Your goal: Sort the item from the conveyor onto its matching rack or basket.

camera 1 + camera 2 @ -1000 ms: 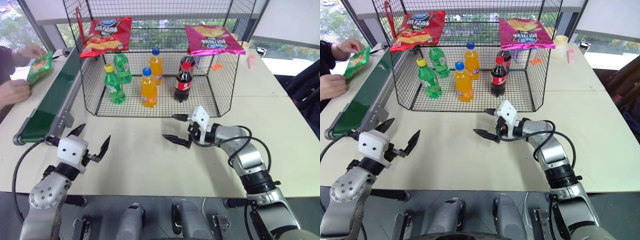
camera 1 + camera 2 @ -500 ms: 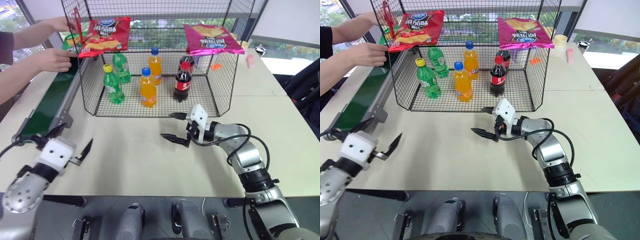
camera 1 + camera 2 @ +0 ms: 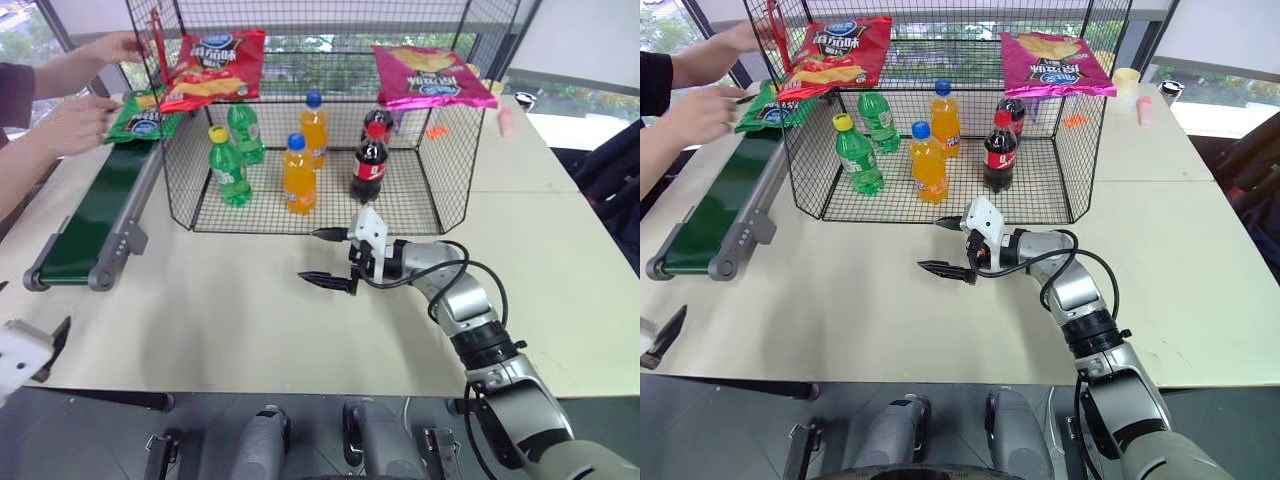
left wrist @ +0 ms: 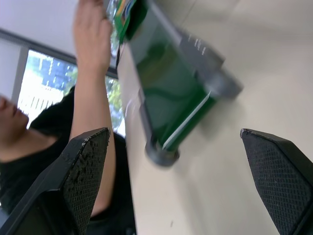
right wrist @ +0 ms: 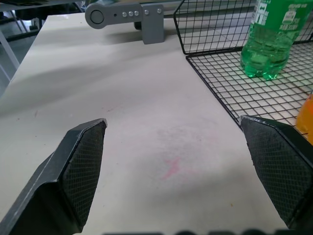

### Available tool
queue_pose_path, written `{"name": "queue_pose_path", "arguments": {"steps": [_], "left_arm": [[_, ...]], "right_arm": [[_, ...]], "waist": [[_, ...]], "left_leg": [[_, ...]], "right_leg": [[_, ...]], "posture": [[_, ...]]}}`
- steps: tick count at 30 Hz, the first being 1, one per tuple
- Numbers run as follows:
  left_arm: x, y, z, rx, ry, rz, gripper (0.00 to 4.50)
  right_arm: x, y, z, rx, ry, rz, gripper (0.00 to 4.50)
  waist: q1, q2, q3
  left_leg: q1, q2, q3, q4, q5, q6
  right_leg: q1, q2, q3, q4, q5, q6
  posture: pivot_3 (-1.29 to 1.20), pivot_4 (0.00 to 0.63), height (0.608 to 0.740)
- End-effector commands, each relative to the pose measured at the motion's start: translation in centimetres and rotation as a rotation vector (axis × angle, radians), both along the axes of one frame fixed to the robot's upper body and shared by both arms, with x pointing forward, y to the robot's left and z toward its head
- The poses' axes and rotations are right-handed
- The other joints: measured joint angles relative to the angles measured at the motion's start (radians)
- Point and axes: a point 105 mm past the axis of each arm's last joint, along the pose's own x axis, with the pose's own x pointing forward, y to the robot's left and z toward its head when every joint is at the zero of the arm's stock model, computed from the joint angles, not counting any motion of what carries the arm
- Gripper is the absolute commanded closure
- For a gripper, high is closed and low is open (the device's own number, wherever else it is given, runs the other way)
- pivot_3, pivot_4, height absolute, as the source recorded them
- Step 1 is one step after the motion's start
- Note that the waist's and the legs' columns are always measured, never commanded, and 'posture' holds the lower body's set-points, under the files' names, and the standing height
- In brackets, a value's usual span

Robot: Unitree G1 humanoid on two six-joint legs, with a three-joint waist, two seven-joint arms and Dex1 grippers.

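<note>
The green crisp bag [image 3: 140,115] lies on the far end of the dark green conveyor [image 3: 95,215], with a person's hands [image 3: 75,120] beside it. The bag [image 4: 124,12] and the belt's near roller end [image 4: 168,142] also appear in the left wrist view. The cage's black wire top shelf [image 3: 315,70] carries a red bag [image 3: 215,70] and a pink bag [image 3: 430,75]. My left gripper [image 4: 181,181] is open and empty, low at the table's near left corner [image 3: 40,350]. My right gripper [image 3: 310,256] is open and empty over the table in front of the cage.
Green, orange and cola bottles [image 3: 298,175] stand on the cage's wire floor. The person's arm [image 3: 45,80] reaches in from the far left over the conveyor. Bare beige table [image 3: 230,310] lies between my grippers. Small items [image 3: 503,120] sit at the far right.
The person has laid the green bag on the conveyor's far end. My left arm swung out left and back to the near corner. My right gripper slid a little leftward.
</note>
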Motion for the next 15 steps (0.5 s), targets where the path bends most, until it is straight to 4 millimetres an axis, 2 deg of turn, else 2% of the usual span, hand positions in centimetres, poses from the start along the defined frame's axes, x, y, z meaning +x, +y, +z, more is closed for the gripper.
{"name": "queue_pose_path", "arguments": {"steps": [1,4,9,15], "left_arm": [[-1.3,1.4,0.8,0.077,-0.008,0.030,0.04],[-1.9,2.1,0.3,0.140,0.032,0.038,0.04],[-1.7,2.8,-0.2,0.240,0.053,0.041,0.04],[-0.8,2.4,-0.5,0.327,0.043,0.012,0.04]], "right_arm": [[0.0,0.7,1.5,0.023,-0.058,0.031,0.00],[-0.1,0.7,1.4,0.024,-0.057,0.033,0.00],[0.0,0.4,1.2,0.025,-0.060,0.016,0.00],[0.0,0.3,1.2,0.027,-0.065,0.002,0.00]], "waist": [[-0.001,0.000,0.000],[-0.001,0.000,0.000],[0.000,0.000,0.000],[-0.002,0.000,0.000]], "left_leg": [[0.000,0.000,0.000,0.000,0.000,0.000],[-0.001,0.000,0.000,0.000,0.000,0.000],[-0.001,0.000,0.000,0.000,0.000,0.000],[-0.001,0.000,0.000,0.000,0.000,0.000]], "right_leg": [[-0.001,0.000,0.000,0.000,0.000,0.000],[-0.001,0.000,0.000,0.000,0.000,0.000],[-0.002,0.000,0.000,0.001,0.000,0.000],[-0.002,0.000,-0.001,0.001,0.001,0.000]], "posture": [[0.00,0.150,0.740],[0.00,0.150,0.740],[0.00,0.150,0.740],[0.00,0.150,0.740]]}}
